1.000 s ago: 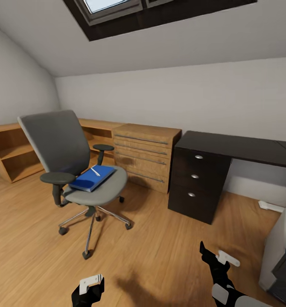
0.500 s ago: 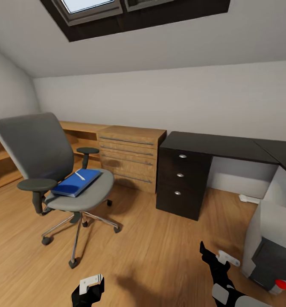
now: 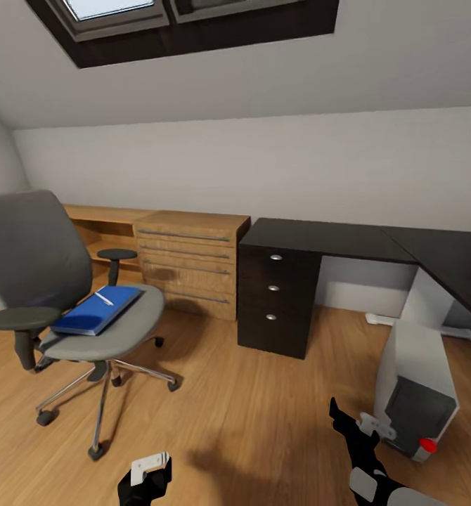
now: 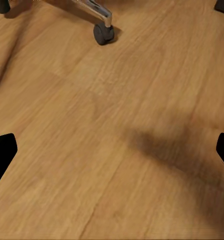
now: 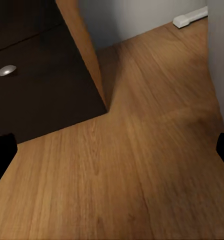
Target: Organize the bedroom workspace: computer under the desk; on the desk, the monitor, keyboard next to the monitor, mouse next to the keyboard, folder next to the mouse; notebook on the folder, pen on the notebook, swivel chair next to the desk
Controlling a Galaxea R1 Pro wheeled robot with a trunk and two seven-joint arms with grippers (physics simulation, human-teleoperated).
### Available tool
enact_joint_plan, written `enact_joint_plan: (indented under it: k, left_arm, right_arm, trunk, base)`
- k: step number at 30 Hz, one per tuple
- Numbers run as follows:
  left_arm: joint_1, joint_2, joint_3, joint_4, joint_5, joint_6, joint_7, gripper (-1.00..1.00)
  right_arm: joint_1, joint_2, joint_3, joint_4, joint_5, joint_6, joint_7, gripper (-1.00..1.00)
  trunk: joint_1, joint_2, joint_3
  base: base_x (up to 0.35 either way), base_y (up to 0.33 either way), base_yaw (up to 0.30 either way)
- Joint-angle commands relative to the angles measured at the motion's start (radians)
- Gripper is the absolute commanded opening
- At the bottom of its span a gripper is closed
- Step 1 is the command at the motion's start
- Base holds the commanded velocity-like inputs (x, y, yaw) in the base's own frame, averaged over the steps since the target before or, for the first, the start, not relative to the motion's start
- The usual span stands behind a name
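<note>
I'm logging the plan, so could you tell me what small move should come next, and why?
Probably keep turning right, to face the desk and computer; the blue folder, with a pen on it, lies on the chair's seat, well beyond both grippers, left and right, which are open and empty over bare floor.

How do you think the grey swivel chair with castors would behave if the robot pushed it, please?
The grey swivel chair would probably roll easily: its castors sit on smooth wooden floor. It may swivel rather than travel straight. The blue folder lying loose on its seat could slide.
</note>
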State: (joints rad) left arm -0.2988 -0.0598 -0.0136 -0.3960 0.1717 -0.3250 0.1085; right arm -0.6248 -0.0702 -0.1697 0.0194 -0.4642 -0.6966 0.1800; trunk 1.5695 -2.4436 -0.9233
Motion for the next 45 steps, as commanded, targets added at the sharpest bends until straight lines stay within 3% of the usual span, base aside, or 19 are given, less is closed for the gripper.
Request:
enact_joint_plan:
  k: [1,30,45]
  left_arm:
    - [0.0,0.0,-0.002,0.0,0.006,-0.003,0.002,1.0]
    - [0.0,0.0,-0.002,0.0,0.006,-0.003,0.002,1.0]
    - [0.0,-0.001,-0.002,0.0,0.006,-0.003,0.002,1.0]
  right_arm:
    - [-0.001,0.0,-0.008,0.002,-0.004,-0.003,0.01,1.0]
    - [-0.001,-0.007,-0.008,0.001,-0.004,-0.005,0.01,1.0]
    - [-0.001,-0.004,-0.008,0.001,0.001,-0.075,0.01,1.0]
  trunk:
    - [0.0,0.0,0.0]
    - [0.0,0.0,0.021]
    - [0.0,0.0,0.026]
  base:
    - [0.0,0.0,-0.226]
    - [0.0,0.0,-0.232]
    - [0.079,-0.009,-0.158]
